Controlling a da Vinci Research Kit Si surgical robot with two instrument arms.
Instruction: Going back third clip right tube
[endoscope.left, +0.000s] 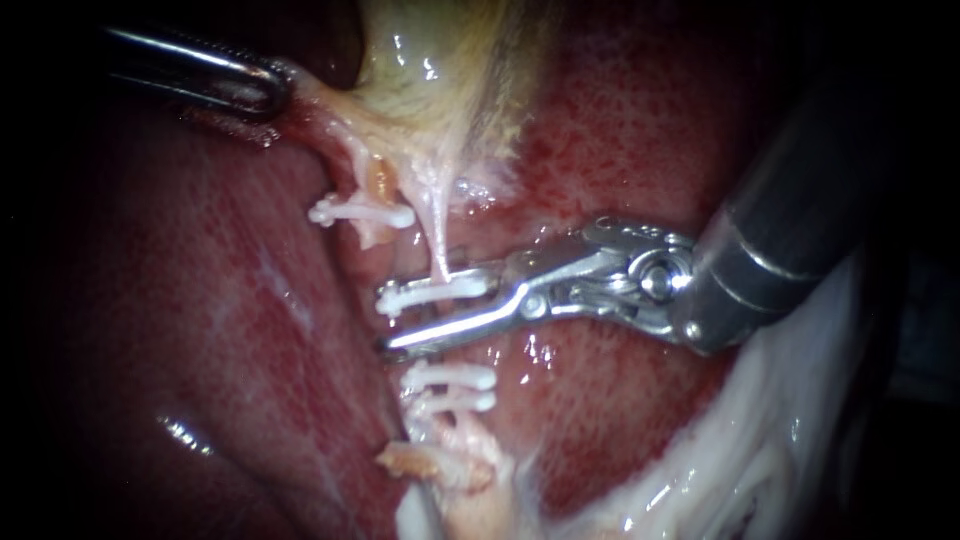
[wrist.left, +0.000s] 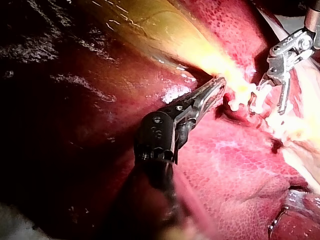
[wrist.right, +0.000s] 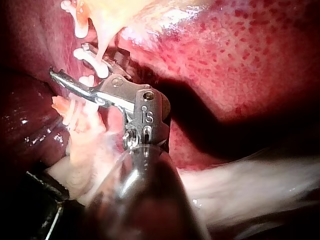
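Note:
My right instrument (endoscope.left: 400, 318) comes in from the right with its jaws open. A white clip (endoscope.left: 440, 290) sits across the thin pale right tube (endoscope.left: 437, 235), along the upper jaw; the lower jaw lies bare below it. The right wrist view shows the same clip (wrist.right: 92, 60) between the spread jaws (wrist.right: 70, 64). Another clip (endoscope.left: 362, 212) crosses the left tube, and two more (endoscope.left: 452, 378) sit lower down. My left instrument (endoscope.left: 262, 90), at the upper left, is shut on the edge of the yellowish gallbladder (endoscope.left: 440, 80), with the same grip on that tissue showing in the left wrist view (wrist.left: 216, 87).
Dark red liver (endoscope.left: 200, 330) surrounds the tubes on both sides. Pale fatty tissue (endoscope.left: 460, 470) hangs below the lower clips, and a white membrane (endoscope.left: 780, 440) lies under my right instrument's shaft. My right instrument (wrist.left: 282, 65) also shows ahead of the left jaws.

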